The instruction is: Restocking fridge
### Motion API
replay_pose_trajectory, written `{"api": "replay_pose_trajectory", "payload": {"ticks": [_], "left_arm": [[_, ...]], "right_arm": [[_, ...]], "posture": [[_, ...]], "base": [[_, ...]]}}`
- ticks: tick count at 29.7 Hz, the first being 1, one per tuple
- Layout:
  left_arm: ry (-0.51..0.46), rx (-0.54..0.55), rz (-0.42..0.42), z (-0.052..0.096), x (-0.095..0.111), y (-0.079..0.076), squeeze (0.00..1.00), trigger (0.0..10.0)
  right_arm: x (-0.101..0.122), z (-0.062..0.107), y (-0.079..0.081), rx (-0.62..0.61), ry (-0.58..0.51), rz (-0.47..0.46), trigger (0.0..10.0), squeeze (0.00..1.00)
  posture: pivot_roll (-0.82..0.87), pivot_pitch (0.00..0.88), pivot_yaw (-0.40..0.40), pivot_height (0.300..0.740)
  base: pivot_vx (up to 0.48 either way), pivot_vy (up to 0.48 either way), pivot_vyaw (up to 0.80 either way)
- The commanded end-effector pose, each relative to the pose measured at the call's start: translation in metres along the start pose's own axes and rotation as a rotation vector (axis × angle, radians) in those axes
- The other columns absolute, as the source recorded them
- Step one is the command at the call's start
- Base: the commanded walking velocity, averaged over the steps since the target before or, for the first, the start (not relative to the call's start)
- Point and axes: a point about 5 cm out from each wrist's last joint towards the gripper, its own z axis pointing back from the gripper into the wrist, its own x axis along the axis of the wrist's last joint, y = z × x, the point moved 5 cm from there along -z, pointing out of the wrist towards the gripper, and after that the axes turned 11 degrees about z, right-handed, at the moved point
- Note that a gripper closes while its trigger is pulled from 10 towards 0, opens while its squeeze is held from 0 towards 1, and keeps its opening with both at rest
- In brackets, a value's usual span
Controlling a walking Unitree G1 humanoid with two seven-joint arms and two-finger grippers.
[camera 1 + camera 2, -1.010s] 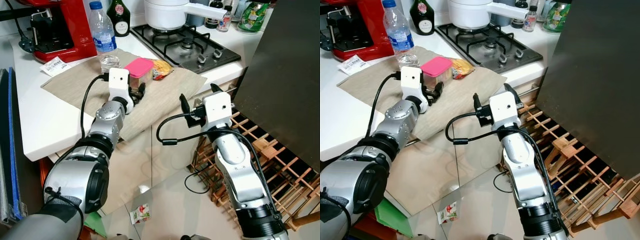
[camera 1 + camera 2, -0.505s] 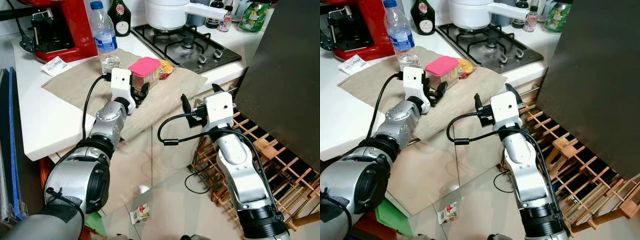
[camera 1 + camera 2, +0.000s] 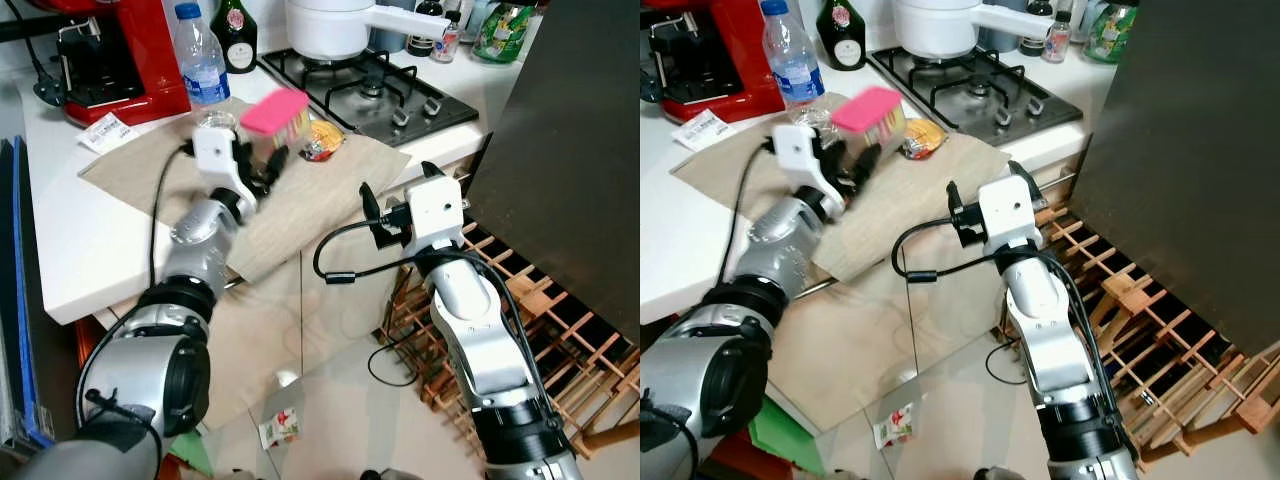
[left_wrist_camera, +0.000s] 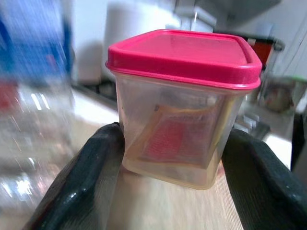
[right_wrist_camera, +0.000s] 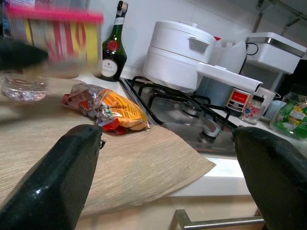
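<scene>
The left arm reached forward over the beige mat [image 3: 330, 190], its left gripper [image 3: 262, 160] raised above the mat with both black fingers [image 4: 98, 163] pressed against the sides of the pink-lidded container [image 4: 182, 103]. The right arm was bent upward beside the mat's near corner, the right gripper [image 3: 395, 200] held with fingers [image 5: 62, 177] spread wide apart, gripping nothing.

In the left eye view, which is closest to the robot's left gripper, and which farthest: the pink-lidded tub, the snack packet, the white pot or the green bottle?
1. Pink-lidded tub: held in the left gripper.
2. Snack packet: on the mat, just past the tub.
3. Green bottle and white pot: both at the back of the counter, too close to rank.
</scene>
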Motion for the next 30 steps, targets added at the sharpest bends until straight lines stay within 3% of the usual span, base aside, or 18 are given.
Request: {"api": "replay_pose_trajectory", "payload": {"ticks": [1, 8, 9, 10, 11, 12, 13, 16, 24, 30], "left_arm": [[-0.030, -0.006, -0.013, 0.006, 0.008, 0.003, 0.00, 0.0], [-0.115, 0.037, -0.068, 0.030, 0.014, -0.006, 0.00, 0.0], [-0.130, 0.041, -0.091, 0.035, 0.016, -0.012, 0.00, 0.0], [-0.146, 0.025, -0.192, 0.041, 0.020, -0.026, 0.00, 1.3], [-0.146, 0.025, -0.192, 0.041, 0.020, -0.026, 0.00, 1.3], [-0.151, 0.014, -0.254, 0.041, 0.021, -0.033, 0.00, 1.3], [-0.161, -0.003, -0.226, 0.039, 0.023, -0.046, 0.00, 10.0], [-0.161, 0.013, -0.230, 0.035, 0.023, -0.052, 0.00, 10.0], [-0.135, 0.037, -0.194, 0.030, 0.019, -0.061, 0.00, 10.0], [-0.124, 0.080, -0.181, 0.030, 0.017, -0.056, 0.00, 10.0]], "right_arm": [[0.003, -0.007, -0.004, -0.014, -0.015, -0.008, 10.0, 0.00], [0.005, -0.013, -0.006, -0.026, -0.036, -0.010, 10.0, 0.00], [0.007, -0.013, -0.014, -0.051, -0.046, -0.010, 10.0, 0.00], [0.007, -0.010, -0.031, -0.112, -0.056, -0.040, 10.0, 0.00], [0.007, -0.010, -0.031, -0.112, -0.056, -0.040, 10.0, 0.00], [0.007, -0.008, -0.039, -0.139, -0.056, -0.062, 10.0, 0.00], [-0.005, -0.002, -0.054, -0.186, -0.025, -0.075, 10.0, 0.00], [-0.020, 0.002, -0.059, -0.207, 0.022, -0.076, 10.0, 0.00], [-0.015, -0.007, -0.041, -0.185, 0.013, -0.117, 10.0, 0.00], [-0.018, -0.009, -0.039, -0.155, 0.024, -0.115, 10.0, 0.00]], "posture": [[-0.07, 0.000, 0.024, 0.740], [-0.04, 0.000, 0.029, 0.740], [-0.02, 0.000, 0.023, 0.740], [-0.01, 0.000, 0.020, 0.740], [-0.01, 0.000, 0.020, 0.740], [-0.01, 0.000, 0.016, 0.740], [0.00, 0.000, 0.008, 0.740], [0.01, 0.000, 0.006, 0.740], [0.00, 0.000, 0.001, 0.740], [0.00, 0.000, -0.014, 0.740]], "base": [[0.000, 0.000, 0.00], [0.000, 0.000, 0.00], [0.000, 0.000, 0.00], [0.000, 0.000, 0.00], [0.000, 0.000, 0.00], [0.000, 0.000, 0.00], [0.000, 0.000, 0.00], [0.000, 0.000, 0.00], [0.000, 0.000, 0.00], [-0.099, 0.000, 0.00]]}}
